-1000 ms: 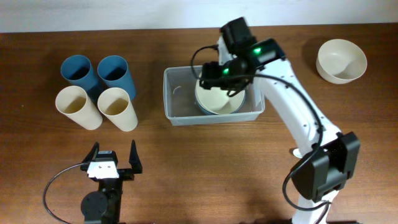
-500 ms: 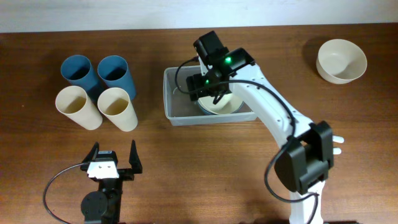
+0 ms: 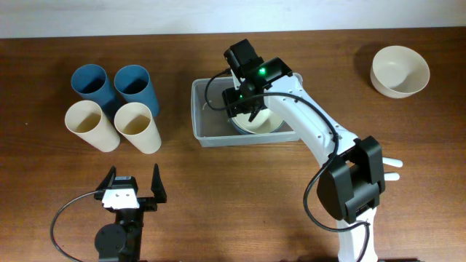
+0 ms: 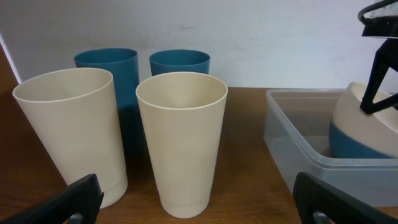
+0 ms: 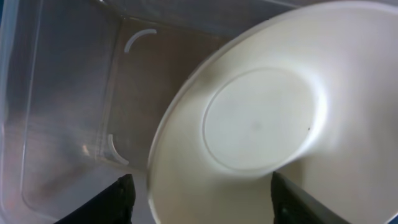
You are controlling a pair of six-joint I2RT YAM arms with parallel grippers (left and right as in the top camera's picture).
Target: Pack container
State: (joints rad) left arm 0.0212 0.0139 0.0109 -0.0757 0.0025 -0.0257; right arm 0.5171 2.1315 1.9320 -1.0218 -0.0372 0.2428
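Cream cups [image 4: 180,143] stand just ahead of my left pincer [image 3: 132,176], which is fully released and parked. The container [image 3: 211,125] lies directly beneath my right pincer [image 5: 208,200], whose fingers [image 5: 119,202] straddle a tilted cream bowl [image 5: 261,118]; I cannot tell whether they grip it. Should a finger catch the rim on withdrawal, I expect the bowl to slide off the blue bowl [image 4: 360,140] below or drag the container.

Cups: 4, all at the left of the overhead frame. 2 are blue cups, one [image 3: 93,84] beside the other [image 3: 135,85]. 2 are cream cups, one [image 3: 89,122] and one [image 3: 135,125]. Bowls: 3. That is 2 cream bowls, one at upper right [image 3: 400,70] and one at center [image 3: 262,125], plus 1 blue bowl [image 4: 360,140] under the center one. Clear plastic container [image 3: 207,135]: 1.
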